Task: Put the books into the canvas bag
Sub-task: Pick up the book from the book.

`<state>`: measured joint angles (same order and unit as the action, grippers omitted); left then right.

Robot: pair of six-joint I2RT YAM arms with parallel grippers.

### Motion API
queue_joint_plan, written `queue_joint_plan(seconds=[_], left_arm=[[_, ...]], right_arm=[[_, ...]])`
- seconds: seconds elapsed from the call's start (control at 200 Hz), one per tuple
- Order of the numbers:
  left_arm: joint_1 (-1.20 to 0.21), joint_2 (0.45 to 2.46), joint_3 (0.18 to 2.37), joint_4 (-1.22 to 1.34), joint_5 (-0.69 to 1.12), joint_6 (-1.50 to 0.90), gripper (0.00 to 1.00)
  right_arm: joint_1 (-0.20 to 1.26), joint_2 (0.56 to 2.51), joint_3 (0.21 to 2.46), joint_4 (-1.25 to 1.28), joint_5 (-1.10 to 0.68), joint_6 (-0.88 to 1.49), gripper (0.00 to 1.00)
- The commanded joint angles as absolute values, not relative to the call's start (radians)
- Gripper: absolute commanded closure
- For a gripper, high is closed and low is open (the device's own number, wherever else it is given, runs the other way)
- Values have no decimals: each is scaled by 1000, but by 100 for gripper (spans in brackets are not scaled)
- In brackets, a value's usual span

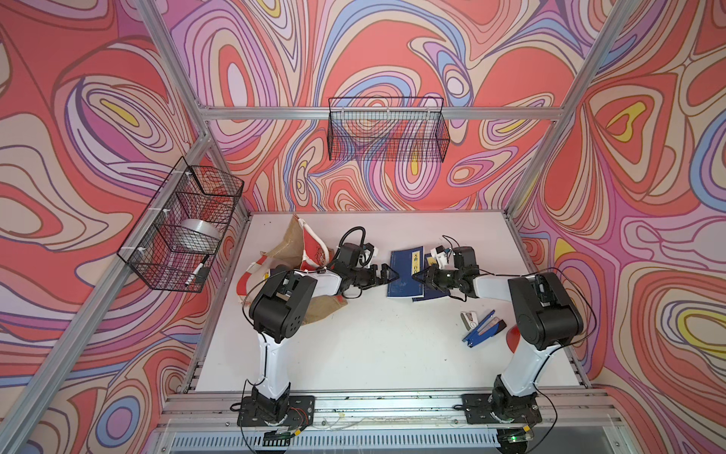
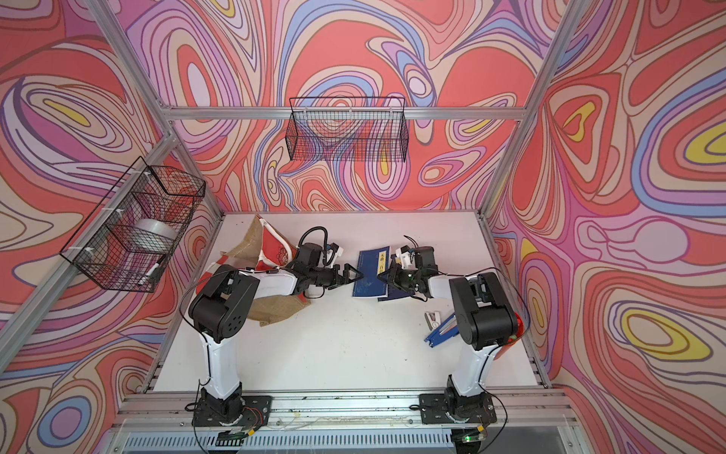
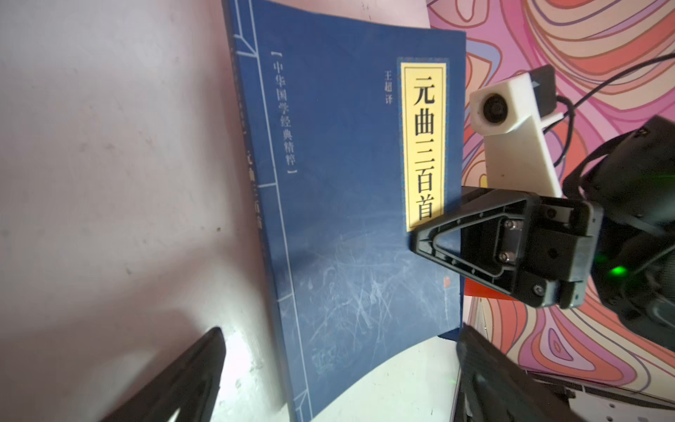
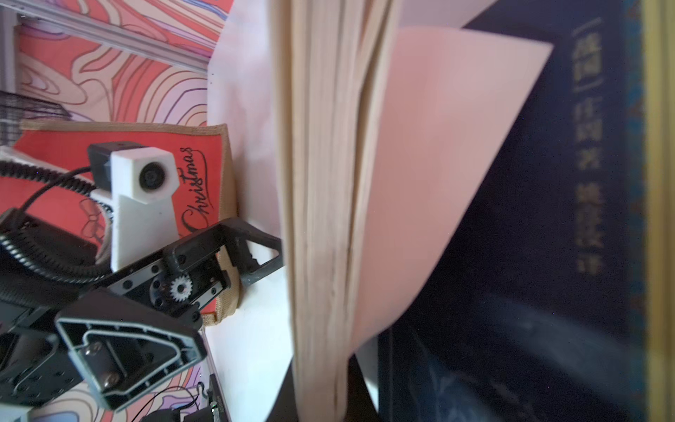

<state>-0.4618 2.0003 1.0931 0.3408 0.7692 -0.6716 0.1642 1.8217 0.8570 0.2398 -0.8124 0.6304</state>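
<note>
White worktop (image 1: 353, 338) carries the navy books (image 1: 404, 275) mid-scene, long axis running near to far. Right pincer (image 1: 422, 277) has pinched narrow on their right edge, lifting pages; left pincer (image 1: 387, 275) gapes wide at their left. Canvas bag (image 1: 298, 251) lies far left.

Probably lab: framed robot cell (image 1: 377, 114)

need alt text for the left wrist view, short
A navy paperback with a yellow Chinese title label is held up at one edge over the white table, filling the middle of the view. The right gripper holds its edge beside the label, while the left gripper's dark jaws frame the foreground, wide apart.
</note>
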Motion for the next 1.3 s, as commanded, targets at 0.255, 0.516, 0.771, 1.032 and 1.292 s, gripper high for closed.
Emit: queue_joint_plan(seconds=[0.255, 0.516, 0.771, 1.032, 1.292], left_arm=[[-447, 1945, 1086, 478, 913, -706, 4], [-449, 1924, 1098, 555, 938, -778, 61], [-469, 1796, 1134, 398, 890, -696, 100], [-473, 1434, 1254, -83, 626, -438, 100], [-429, 1127, 1448, -587, 212, -251, 100]], right_arm=[[162, 1733, 821, 453, -1024, 640, 92], [161, 1685, 819, 418, -1085, 603, 92], [163, 1628, 821, 346, -1092, 546, 69], [163, 1536, 867, 289, -961, 531, 16], [362, 1628, 1201, -107, -725, 396, 6]])
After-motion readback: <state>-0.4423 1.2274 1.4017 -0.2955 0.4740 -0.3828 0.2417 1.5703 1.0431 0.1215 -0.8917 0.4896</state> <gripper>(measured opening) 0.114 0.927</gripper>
